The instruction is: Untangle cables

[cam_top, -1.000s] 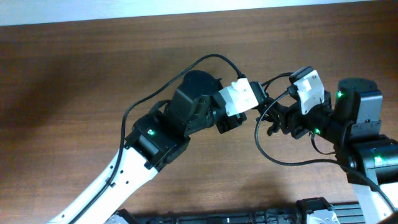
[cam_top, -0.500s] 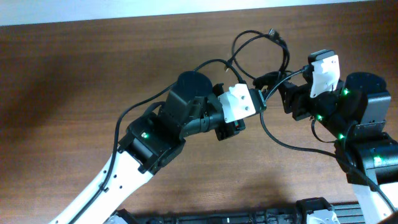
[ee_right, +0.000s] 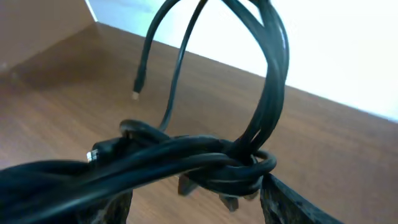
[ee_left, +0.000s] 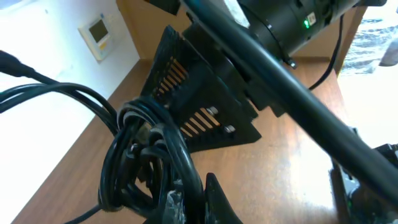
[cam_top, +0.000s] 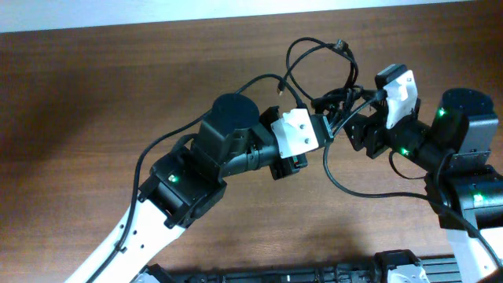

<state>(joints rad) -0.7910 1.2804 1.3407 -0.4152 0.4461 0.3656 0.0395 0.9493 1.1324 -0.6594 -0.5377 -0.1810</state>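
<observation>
Brown wood-grain table [cam_top: 94,94] fills the overhead view, a pale wall [cam_top: 196,9] along its far edge, as two robot arms meet right of centre over the cables [cam_top: 339,101]. From above, the left gripper [cam_top: 324,126] and right gripper [cam_top: 357,126] sit just beside each other with the black bundle bridging them. Thin loops arch toward the far edge, one ending in a small plug [cam_top: 341,45], and a longer loop [cam_top: 346,185] sags toward the near edge. Neither wrist camera shows that spread.

The left wrist camera shows the grip itself. The left gripper [ee_left: 202,202] is closed down narrow on the cables [ee_left: 149,155], with coiled strands bunched against its dark finger [ee_left: 214,193] above the wood. Behind them are the right arm's ribbed black body [ee_left: 199,99] and a small wall panel [ee_left: 98,28].

The right wrist camera shows the right gripper [ee_right: 196,193] standing wide, its fingers [ee_right: 298,199] well apart. The cables [ee_right: 186,155] stretch across between them, and a tight knot [ee_right: 245,168] touches the finger on the frame's right side. Whether the pads press on the bundle cannot be told. A loose end with a pale tip [ee_right: 135,95] hangs from the arch above.
</observation>
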